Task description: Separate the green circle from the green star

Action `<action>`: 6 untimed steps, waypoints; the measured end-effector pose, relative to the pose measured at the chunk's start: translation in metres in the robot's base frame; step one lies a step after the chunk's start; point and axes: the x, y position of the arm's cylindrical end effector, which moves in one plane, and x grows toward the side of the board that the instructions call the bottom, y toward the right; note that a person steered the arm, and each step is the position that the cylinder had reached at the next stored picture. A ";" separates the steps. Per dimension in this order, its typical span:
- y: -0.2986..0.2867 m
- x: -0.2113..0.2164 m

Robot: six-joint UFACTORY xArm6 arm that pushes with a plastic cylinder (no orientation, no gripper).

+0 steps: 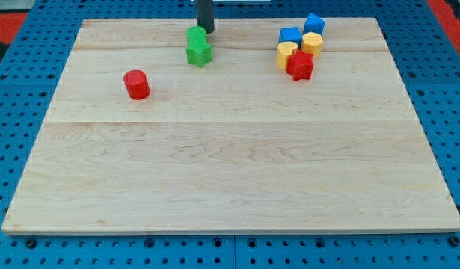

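Note:
The green circle (195,35) sits near the view's top, left of centre, touching the green star (199,51), which lies just below it. My tip (206,30) is at the circle's upper right side, right next to it; I cannot tell if it touches. The rod rises out of the view's top.
A red cylinder (137,84) stands alone at the view's left. A cluster at the top right holds a blue cube (314,23), a second blue block (290,35), a yellow hexagon (312,42), a yellow heart (286,54) and a red star (300,66). The wooden board (230,164) lies on a blue pegboard.

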 end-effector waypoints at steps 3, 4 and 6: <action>-0.063 0.024; -0.009 0.046; 0.064 0.062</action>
